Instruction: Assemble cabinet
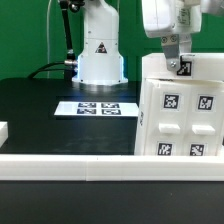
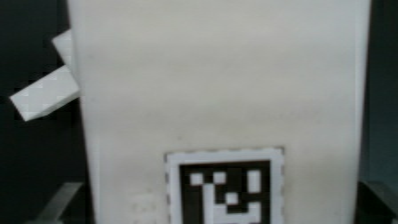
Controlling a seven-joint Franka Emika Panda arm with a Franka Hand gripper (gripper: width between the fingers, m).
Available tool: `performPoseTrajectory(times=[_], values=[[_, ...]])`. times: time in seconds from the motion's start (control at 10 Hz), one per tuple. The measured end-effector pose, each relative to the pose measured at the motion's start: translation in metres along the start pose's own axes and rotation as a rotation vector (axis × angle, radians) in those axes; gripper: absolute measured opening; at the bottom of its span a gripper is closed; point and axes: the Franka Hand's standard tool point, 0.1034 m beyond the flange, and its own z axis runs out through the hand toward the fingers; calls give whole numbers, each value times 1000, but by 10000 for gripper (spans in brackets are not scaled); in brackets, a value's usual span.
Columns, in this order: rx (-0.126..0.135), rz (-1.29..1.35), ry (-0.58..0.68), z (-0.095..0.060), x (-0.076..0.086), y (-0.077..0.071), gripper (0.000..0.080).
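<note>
On the exterior view's right, the box stands on the black worktop, close to the camera and filling most of that side. Its near face carries four square black-and-white tags and two raised rectangular tabs. The box's foot sits just behind the long white rail that edges the worktop along the front.

The pincer hangs from the arm's white wrist at the top of the box, with one dark finger lying against the upper edge beside a tag stuck there. The pincer is clamped on the white piece at the top of the box.

In the wrist view a broad white panel on top of the box fills the picture, seen from above, with one tag low on it. A smaller white piece juts out at an angle past the panel's edge; what it is cannot be told.

Behind, near the middle of the worktop, the marker board lies flat in front of the arm's white base, well apart from the box.
</note>
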Motion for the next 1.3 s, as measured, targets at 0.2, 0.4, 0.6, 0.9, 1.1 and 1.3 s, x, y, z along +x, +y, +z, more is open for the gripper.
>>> performPoseTrajectory(times=[0.2, 0.4, 0.6, 0.9, 1.1, 1.3], values=[[-7, 25, -25, 1, -5, 3, 563], [-5, -25, -29, -1, -8, 3, 779], [3, -57, -48, -8, -13, 1, 795], [17, -64, -87, -22, -21, -3, 797], [18, -102, -94, -23, -22, -2, 797], [-60, -256, -64, -23, -28, 4, 797]])
